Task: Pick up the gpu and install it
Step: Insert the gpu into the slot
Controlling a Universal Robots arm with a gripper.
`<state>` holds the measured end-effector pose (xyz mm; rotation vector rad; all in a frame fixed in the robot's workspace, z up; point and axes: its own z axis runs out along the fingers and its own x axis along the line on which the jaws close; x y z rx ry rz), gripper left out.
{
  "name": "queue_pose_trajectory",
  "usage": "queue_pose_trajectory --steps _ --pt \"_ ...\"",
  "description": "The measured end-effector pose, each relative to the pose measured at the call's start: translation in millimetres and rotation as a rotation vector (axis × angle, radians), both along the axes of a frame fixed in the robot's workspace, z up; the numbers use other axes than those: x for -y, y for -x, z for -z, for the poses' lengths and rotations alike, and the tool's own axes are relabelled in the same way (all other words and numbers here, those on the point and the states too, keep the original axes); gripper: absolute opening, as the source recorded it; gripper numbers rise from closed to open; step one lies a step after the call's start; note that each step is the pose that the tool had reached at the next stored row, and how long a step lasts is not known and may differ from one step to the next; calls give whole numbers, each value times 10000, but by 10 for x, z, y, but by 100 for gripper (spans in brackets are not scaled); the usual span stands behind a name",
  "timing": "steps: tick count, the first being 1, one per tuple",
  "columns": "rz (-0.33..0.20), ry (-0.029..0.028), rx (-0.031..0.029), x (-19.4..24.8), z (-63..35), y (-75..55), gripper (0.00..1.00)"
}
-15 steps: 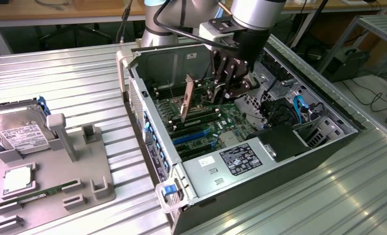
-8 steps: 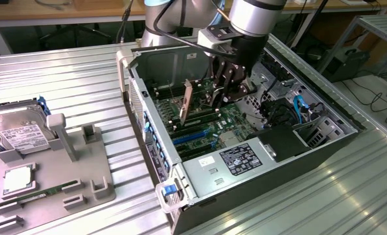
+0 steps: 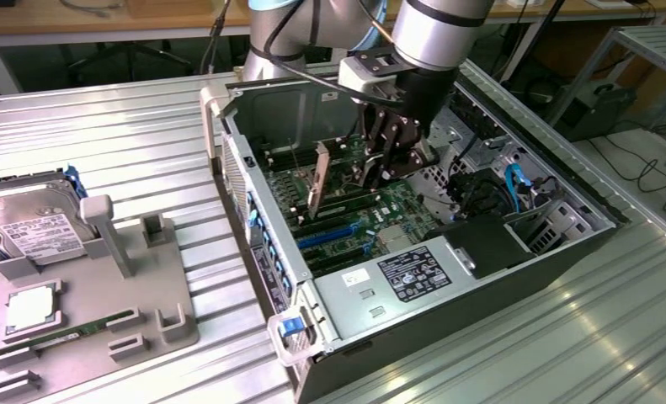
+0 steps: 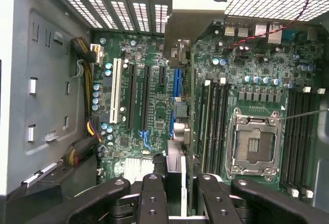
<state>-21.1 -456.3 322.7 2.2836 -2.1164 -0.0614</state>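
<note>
The gpu [image 3: 322, 178] stands on edge inside the open computer case [image 3: 248, 181], low over the green motherboard [image 3: 344, 223] and in line with the expansion slots; in the wrist view the gpu [image 4: 181, 70] appears edge-on above the blue slot [image 4: 177, 80]. The gripper [image 3: 386, 160] reaches down into the case with its fingers [image 4: 152, 198] closed narrowly on the card's upper edge. On the exterior view's left, well apart from the case, a grey fixture [image 3: 86, 311] holds a hard drive [image 3: 29, 227] and a RAM stick [image 3: 80, 328].
</note>
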Motion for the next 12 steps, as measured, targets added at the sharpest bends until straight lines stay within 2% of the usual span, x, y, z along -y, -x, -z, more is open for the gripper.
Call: queue_pose_trajectory --steps 8,12 --pt "0 -4 -87 0 93 0 28" --pt "1 -1 -93 0 120 0 28"
